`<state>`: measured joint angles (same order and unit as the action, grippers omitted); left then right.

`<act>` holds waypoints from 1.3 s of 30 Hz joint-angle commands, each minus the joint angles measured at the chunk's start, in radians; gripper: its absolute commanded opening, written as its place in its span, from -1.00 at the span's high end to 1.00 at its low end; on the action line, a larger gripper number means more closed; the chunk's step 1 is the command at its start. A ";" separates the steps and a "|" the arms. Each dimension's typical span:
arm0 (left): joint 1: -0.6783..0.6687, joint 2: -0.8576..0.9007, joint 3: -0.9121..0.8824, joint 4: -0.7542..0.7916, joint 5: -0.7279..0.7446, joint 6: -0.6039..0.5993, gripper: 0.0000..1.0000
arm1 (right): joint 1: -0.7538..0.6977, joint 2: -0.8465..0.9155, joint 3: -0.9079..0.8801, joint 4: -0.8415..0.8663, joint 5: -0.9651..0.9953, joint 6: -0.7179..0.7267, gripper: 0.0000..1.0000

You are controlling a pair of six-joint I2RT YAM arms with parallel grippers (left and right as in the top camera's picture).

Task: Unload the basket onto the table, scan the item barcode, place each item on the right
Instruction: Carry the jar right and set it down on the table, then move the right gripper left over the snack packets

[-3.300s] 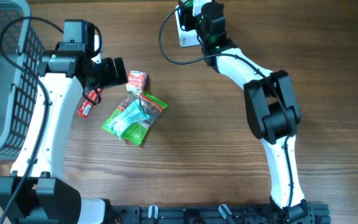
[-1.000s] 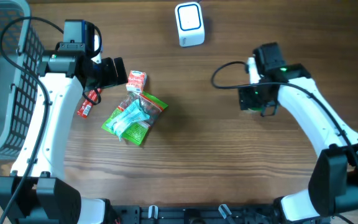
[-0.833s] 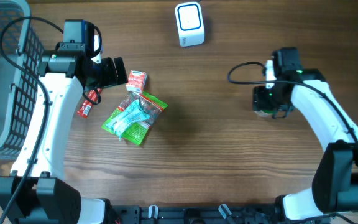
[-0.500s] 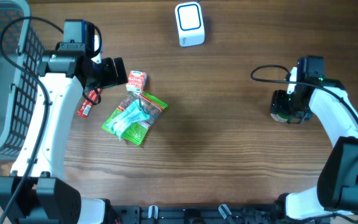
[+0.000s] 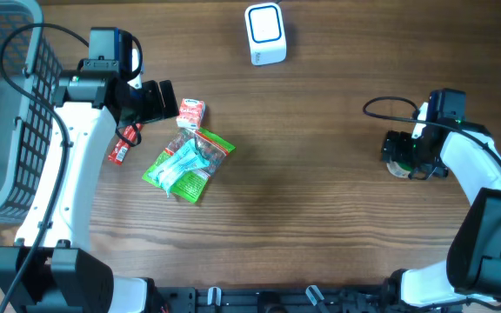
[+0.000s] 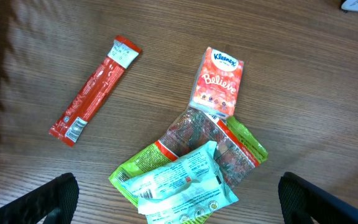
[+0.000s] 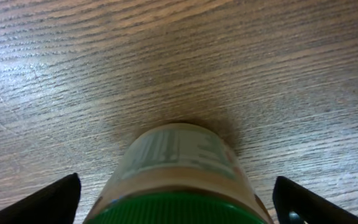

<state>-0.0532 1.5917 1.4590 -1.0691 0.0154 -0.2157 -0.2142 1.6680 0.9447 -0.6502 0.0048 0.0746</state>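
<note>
Where the wooden table meets its left edge, a grey plastic mesh basket stands beside the left arm. Just right of it, a long red stick packet lies flat at a slant. The left gripper hangs above this cluster with its fingers spread wide and nothing between them. Under it lies a small red-and-white Kleenex tissue pack, its lower edge touching a crumpled green foil snack bag. A pale teal plastic packet lies on top of that bag. Farther right, near the table's far edge, sits a white box-shaped barcode scanner, well apart from everything else. At the far right, a tan jar with a green screw lid rests on the table. The right gripper brackets the jar, its fingers parted, with a sliver of wood showing on each side.
</note>
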 commanded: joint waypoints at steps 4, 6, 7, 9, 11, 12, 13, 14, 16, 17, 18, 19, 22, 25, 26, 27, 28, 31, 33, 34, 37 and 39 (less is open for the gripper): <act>-0.001 0.001 0.000 0.002 -0.006 -0.002 -1.00 | -0.002 -0.016 0.140 -0.109 0.034 0.007 -1.00; -0.001 0.001 0.000 0.002 -0.006 -0.002 -1.00 | -0.002 -0.023 0.232 -0.180 0.054 0.009 -0.99; -0.001 0.001 0.000 0.002 -0.006 -0.002 -1.00 | -0.002 -0.026 0.286 -0.222 0.054 0.017 -0.99; -0.001 0.001 0.000 0.002 -0.006 -0.002 -1.00 | -0.002 -0.026 0.420 -0.329 0.043 0.073 -0.99; -0.001 0.001 0.000 0.002 -0.006 -0.002 -1.00 | 0.002 -0.027 0.525 -0.406 -0.024 0.107 -0.99; -0.001 0.001 0.000 0.002 -0.006 -0.002 -1.00 | 0.004 -0.027 0.572 -0.438 -0.081 0.112 -0.99; -0.001 0.001 0.000 0.002 -0.006 -0.002 -1.00 | 0.009 -0.027 0.609 -0.460 -0.150 0.112 -0.99; -0.001 0.001 0.000 0.002 -0.006 -0.002 -1.00 | 0.016 -0.029 0.634 -0.475 -0.221 0.112 -1.00; -0.001 0.001 0.000 0.002 -0.006 -0.002 -1.00 | 0.033 -0.032 0.656 -0.489 -0.349 0.112 -0.99; -0.001 0.001 0.000 0.002 -0.006 -0.002 -1.00 | 0.060 -0.032 0.653 -0.494 -0.444 0.111 -0.99; -0.001 0.001 0.000 0.002 -0.006 -0.002 -1.00 | 0.073 -0.032 0.649 -0.495 -0.469 0.112 -1.00; -0.001 0.001 0.000 0.002 -0.006 -0.002 -1.00 | 0.095 -0.032 0.641 -0.494 -0.492 0.112 -1.00; -0.001 0.001 0.000 0.002 -0.006 -0.002 -1.00 | 0.175 -0.031 0.616 -0.480 -0.545 0.121 -1.00; -0.001 0.001 0.000 0.002 -0.006 -0.002 -1.00 | 0.266 -0.031 0.590 -0.451 -0.553 0.222 -0.99; -0.001 0.001 0.000 0.002 -0.006 -0.002 -1.00 | 0.298 -0.029 0.580 -0.438 -0.553 0.254 -0.99; -0.001 0.001 0.000 0.002 -0.006 -0.002 -1.00 | 0.328 -0.029 0.569 -0.419 -0.553 0.280 -0.99; -0.001 0.001 0.000 0.002 -0.006 -0.002 -1.00 | 0.357 -0.029 0.555 -0.394 -0.553 0.305 -0.94; -0.001 0.001 0.000 0.002 -0.006 -0.002 -1.00 | 0.437 -0.028 0.503 -0.311 -0.552 0.380 -0.69; -0.001 0.001 0.000 0.002 -0.006 -0.002 -1.00 | 0.502 -0.028 0.442 -0.230 -0.552 0.472 -0.54; -0.001 0.001 0.000 0.002 -0.006 -0.002 -1.00 | 0.525 -0.027 0.420 -0.203 -0.553 0.500 -0.41; -0.001 0.001 0.000 0.002 -0.006 -0.002 -1.00 | 0.623 -0.022 0.314 -0.051 -0.553 0.614 0.48; -0.001 0.001 0.000 0.002 -0.006 -0.002 -1.00 | 0.678 -0.022 0.248 0.053 -0.552 0.660 0.58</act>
<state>-0.0532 1.5917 1.4590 -1.0687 0.0154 -0.2153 0.3836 1.6394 1.2873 -0.7071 -0.5312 0.5781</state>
